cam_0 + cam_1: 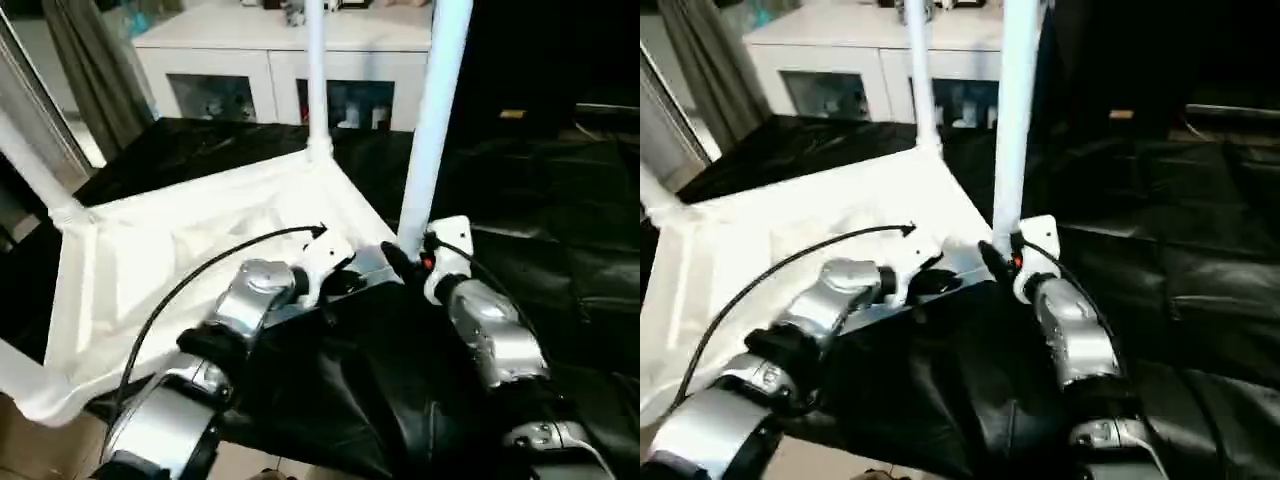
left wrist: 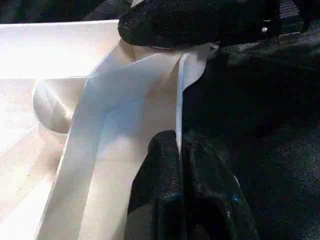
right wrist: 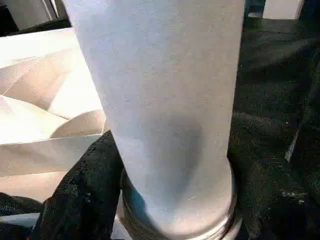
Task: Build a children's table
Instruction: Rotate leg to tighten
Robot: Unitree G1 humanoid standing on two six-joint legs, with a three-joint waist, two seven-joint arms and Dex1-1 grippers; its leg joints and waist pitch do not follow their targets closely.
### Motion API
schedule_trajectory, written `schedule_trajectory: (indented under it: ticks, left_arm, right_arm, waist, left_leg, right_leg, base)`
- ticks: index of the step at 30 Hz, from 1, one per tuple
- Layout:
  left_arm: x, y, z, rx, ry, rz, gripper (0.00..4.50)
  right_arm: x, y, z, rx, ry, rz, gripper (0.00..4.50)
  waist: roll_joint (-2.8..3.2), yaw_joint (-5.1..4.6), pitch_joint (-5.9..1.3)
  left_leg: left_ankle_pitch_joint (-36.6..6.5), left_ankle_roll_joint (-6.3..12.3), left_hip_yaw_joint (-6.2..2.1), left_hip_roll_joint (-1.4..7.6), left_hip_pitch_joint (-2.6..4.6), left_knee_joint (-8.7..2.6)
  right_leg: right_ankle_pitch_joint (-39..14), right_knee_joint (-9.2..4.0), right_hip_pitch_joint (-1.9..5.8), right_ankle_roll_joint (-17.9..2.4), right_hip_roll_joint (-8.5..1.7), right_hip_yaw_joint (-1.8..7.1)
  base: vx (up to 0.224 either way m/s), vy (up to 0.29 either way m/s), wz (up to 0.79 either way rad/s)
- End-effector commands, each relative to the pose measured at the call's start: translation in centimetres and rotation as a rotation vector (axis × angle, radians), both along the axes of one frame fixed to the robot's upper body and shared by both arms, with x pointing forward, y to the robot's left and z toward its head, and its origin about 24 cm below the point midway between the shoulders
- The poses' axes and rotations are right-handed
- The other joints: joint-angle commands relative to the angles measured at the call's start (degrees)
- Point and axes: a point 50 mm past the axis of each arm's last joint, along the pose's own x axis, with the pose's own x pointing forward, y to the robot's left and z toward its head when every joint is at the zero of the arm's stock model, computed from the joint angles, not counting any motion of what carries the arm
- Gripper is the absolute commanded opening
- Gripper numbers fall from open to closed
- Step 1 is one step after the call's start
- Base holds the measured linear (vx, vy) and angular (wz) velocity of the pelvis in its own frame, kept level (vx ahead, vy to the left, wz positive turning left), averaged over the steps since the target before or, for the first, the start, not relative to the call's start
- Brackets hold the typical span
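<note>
Silver forearms reach to the upturned white ribbed plastic tabletop (image 1: 180,250) on black crinkled sheeting (image 1: 400,380). Left fingers (image 2: 165,180) pinch its thin rim; right fingers (image 3: 80,200) flank the smooth white tubular leg (image 1: 432,120) socketed at two o'clock.

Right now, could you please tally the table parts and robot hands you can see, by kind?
tabletop: 1
legs clearly seen: 3
hands (left hand, right hand): 2
Total: 6

Black-draped surface (image 1: 520,200) carries upturned white tabletop (image 1: 180,250), legs up.
</note>
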Motion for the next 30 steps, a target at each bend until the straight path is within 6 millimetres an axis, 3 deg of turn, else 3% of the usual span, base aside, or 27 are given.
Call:
schedule_trajectory:
  ticks: [1,4,6,7,11,16,17,20,25,26,30]
  left_arm:
    - [0.4,-1.3,1.7,-0.094,-0.079,0.008,0.0]
    - [-0.1,-0.7,1.5,-0.103,-0.063,-0.057,0.0]
    - [-0.5,0.3,1.3,-0.088,-0.052,-0.123,0.0]
    - [-0.7,0.6,1.2,-0.081,-0.05,-0.145,0.0]
    - [-1.5,2.7,1.2,-0.067,0.004,-0.262,0.0]
    - [-2.2,4.2,1.3,-0.053,0.066,-0.348,0.0]
    - [-2.3,4.5,1.4,-0.05,0.079,-0.361,0.0]
    - [-2.6,5.2,1.4,-0.046,0.106,-0.394,0.0]
    - [-2.8,5.5,1.6,-0.047,0.12,-0.414,0.0]
    - [-2.7,5.5,1.7,-0.048,0.119,-0.411,0.0]
    - [-2.5,5.5,1.6,-0.051,0.108,-0.382,0.0]
  right_arm:
    - [-1.5,4.9,-1.0,0.103,0.055,0.261,3.48]
    - [-1.9,4.2,-0.6,0.081,0.038,0.329,3.81]
    - [-2.2,3.1,-0.2,0.067,0.029,0.402,3.81]
    - [-2.3,2.8,-0.1,0.062,0.026,0.426,3.81]
    - [-2.9,-0.2,0.9,0.013,0.02,0.563,3.81]
    - [-3.4,-2.0,1.7,-0.005,0.03,0.656,3.81]
    - [-3.5,-2.4,2.0,-0.005,0.032,0.671,3.56]
    - [-3.7,-3.0,2.5,-0.005,0.037,0.72,3.36]
    - [-4.0,-3.0,2.5,-0.025,0.058,0.782,2.94]
    - [-4.1,-2.9,2.5,-0.019,0.063,0.795,2.94]
    - [-4.4,-2.6,2.3,-0.008,0.074,0.81,2.59]
  waist:
    - [-1.69,-0.23,-3.21]
    - [-1.74,-0.02,-3.35]
    - [-1.64,-0.04,-3.39]
    - [-1.72,0.18,-3.5]
    - [-1.55,0.33,-3.78]
    - [-1.4,0.69,-3.98]
    - [-1.19,0.87,-4.13]
    - [-1.08,1.55,-4.28]
    - [-1.22,1.45,-4.03]
    - [-1.55,1.47,-4.03]
    - [-1.51,1.5,-4.14]
  left_leg:
    - [-18.1,1.16,-1.98,3.14,1.59,-4.71]
    - [-15.5,2.62,-1.96,3.17,1.34,-4.56]
    - [-14.2,3.44,-1.9,3.21,1.2,-4.44]
    - [-13.1,4.1,-1.87,3.16,1.05,-4.24]
    - [-10.8,5.49,-1.68,3.38,0.99,-3.88]
    - [-8.6,7.16,-1.57,3.51,0.98,-3.44]
    - [-8.3,7.23,-1.54,3.54,1.11,-3.34]
    - [-6.1,8.13,-1.47,3.62,0.97,-2.92]
    - [-9.9,6.54,-1.51,3.54,0.91,-3.12]
    - [-9.7,6.21,-1.54,3.63,0.9,-3.18]
    - [-8.2,6.54,-1.52,3.54,0.88,-3.02]
  right_leg:
    - [-16.1,-5.32,1.4,-10.7,-3.89,2.31]
    - [-14.7,-5.15,1.72,-10.6,-3.94,2.23]
    - [-13.0,-4.94,1.66,-11.2,-3.85,2.2]
    - [-11.6,-4.75,2.01,-11.5,-3.77,2.08]
    - [-7.9,-4.12,1.85,-13.3,-3.67,1.96]
    - [-3.5,-3.44,1.68,-15.0,-3.54,1.89]
    - [-3.1,-3.33,1.66,-15.2,-3.54,1.89]
    - [0.5,-2.8,1.28,-15.9,-3.32,1.86]
    - [-4.1,-3.25,1.37,-15.6,-3.59,1.87]
    - [-4.6,-3.25,1.43,-15.4,-3.62,1.92]
    - [-3.4,-3.03,1.4,-15.4,-3.53,1.9]
  base:
    - [0.0,0.0,0.0]
    - [0.0,0.0,0.0]
    - [0.0,0.0,0.0]
    - [0.0,0.0,0.0]
    - [0.0,0.0,0.0]
    - [0.0,0.0,0.0]
    - [0.0,0.0,0.0]
    - [0.0,0.0,0.0]
    - [0.0,0.0,0.0]
    - [0.0,0.0,0.0]
    - [0.0,0.0,0.0]
